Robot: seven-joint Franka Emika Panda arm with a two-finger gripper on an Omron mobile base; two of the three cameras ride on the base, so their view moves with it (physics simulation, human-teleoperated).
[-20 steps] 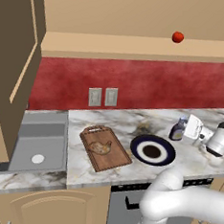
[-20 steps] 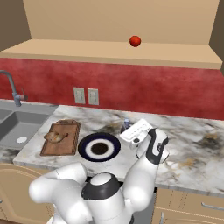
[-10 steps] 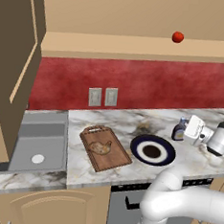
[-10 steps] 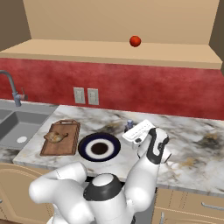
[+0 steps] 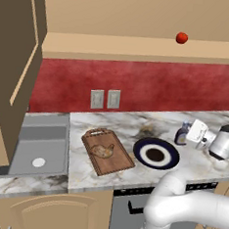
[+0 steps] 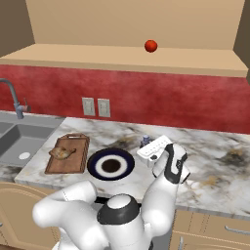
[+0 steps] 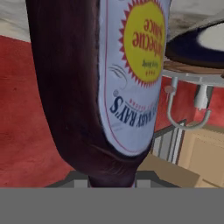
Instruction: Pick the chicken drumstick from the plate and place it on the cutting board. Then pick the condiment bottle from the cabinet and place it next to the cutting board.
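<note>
The condiment bottle (image 7: 105,87) is pinched in the gripper (image 5: 192,137), its dark body and yellow-and-white label seen close in the hand view; in the left base view its pale cap and neck (image 5: 182,133) are seen low over the worktop (image 5: 120,129), just right of the plate (image 5: 155,154). Over the last second the gripper has been carried slightly leftward and down toward the plate, with the jaws kept pressed on the bottle. The chicken drumstick (image 5: 103,150) is already lying on the cutting board (image 5: 106,151), so the first half of the task is judged done. The plate stands between bottle and board, so the bottle is judged not yet beside the board; whether its base touches the worktop cannot be told. A red ball (image 5: 181,38) rests on the cabinet shelf (image 5: 142,47). The sink (image 5: 35,146) lies left of the board.
</note>
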